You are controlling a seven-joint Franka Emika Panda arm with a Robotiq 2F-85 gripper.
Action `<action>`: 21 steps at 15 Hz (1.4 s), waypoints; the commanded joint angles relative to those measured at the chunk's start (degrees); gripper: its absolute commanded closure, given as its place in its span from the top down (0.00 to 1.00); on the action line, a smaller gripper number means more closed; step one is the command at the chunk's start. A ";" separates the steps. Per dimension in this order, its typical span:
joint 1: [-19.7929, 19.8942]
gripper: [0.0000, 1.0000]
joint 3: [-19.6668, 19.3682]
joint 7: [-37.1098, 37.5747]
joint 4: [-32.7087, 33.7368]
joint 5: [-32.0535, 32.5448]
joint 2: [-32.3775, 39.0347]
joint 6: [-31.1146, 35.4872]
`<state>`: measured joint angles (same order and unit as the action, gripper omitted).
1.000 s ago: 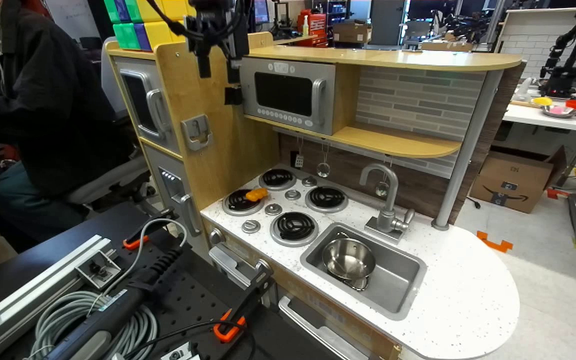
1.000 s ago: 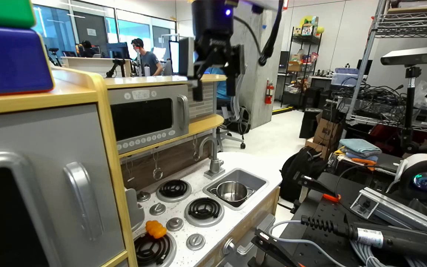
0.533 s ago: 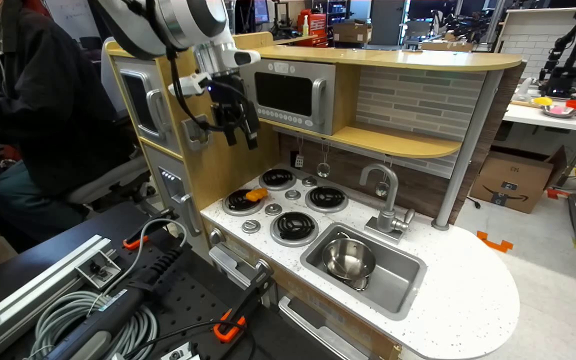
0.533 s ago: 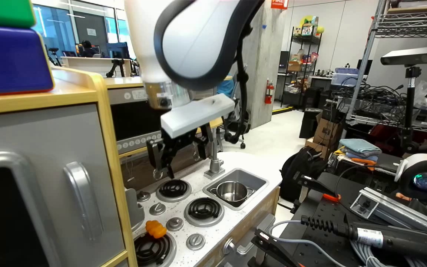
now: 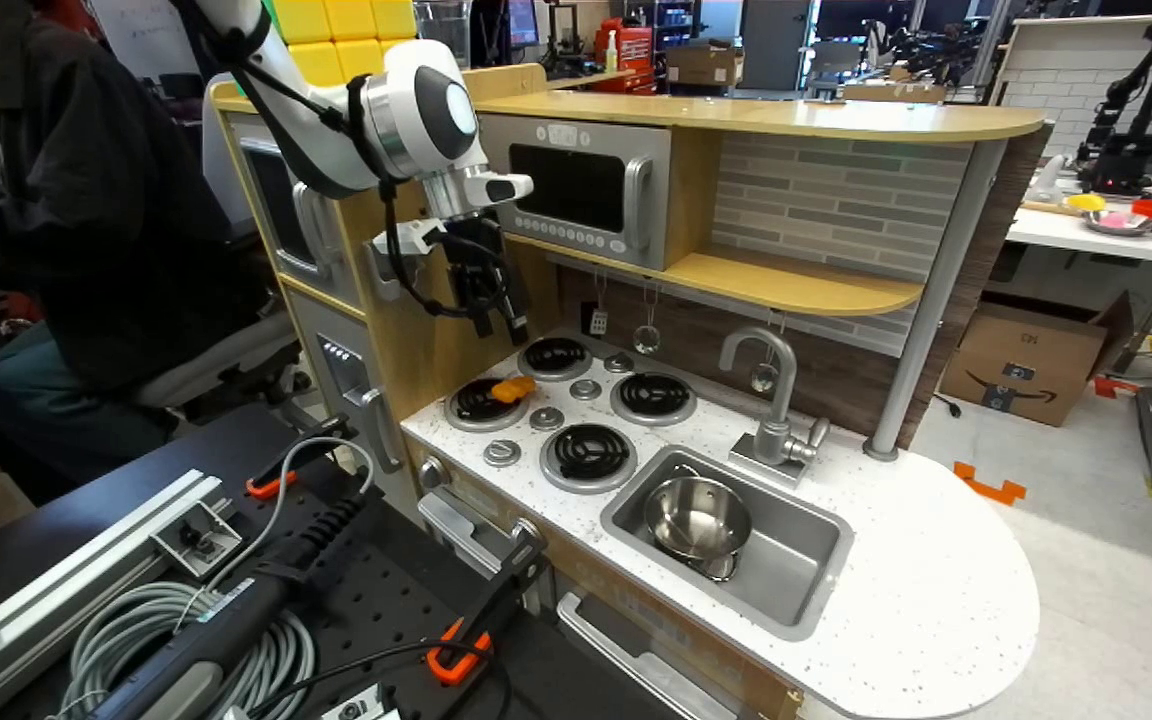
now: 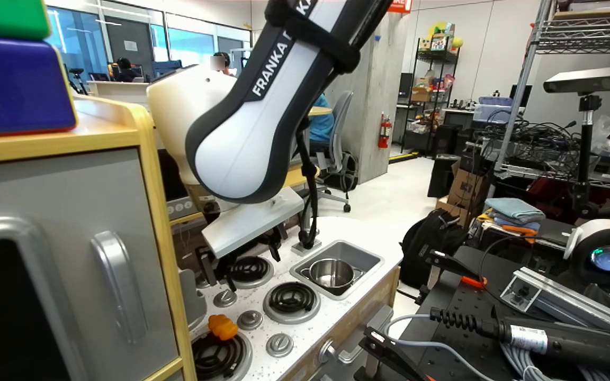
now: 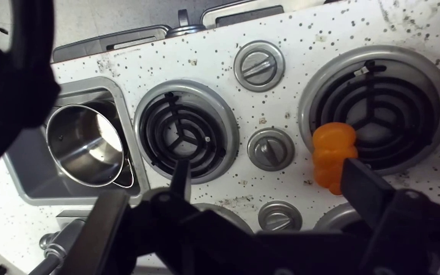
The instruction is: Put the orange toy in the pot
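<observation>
Orange: find the toy (image 7: pixel 334 157), partly over the burner (image 7: pixel 380 110) in the front corner of the desk (image 5: pixel 916 560) by the cabinet (image 5: pixel 426 370), long axis roughly front edge to back. From empty jaws, spread wide, lies below and toward the cabinet-side edge; likely needs a sideways shift first.

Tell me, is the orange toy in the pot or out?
Out: the orange toy lies at the edge of a burner; the pot is in the sink.
</observation>
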<state>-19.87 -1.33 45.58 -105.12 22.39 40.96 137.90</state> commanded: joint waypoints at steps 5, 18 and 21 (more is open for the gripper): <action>-0.22 1.00 -0.63 0.03 0.83 -2.84 1.30 2.00; 4.26 1.00 1.40 -3.59 2.63 -25.52 11.22 26.27; 2.83 1.00 0.45 -3.60 5.51 -26.35 14.29 26.34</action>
<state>-16.09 -0.57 43.70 -103.62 -1.43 51.40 162.35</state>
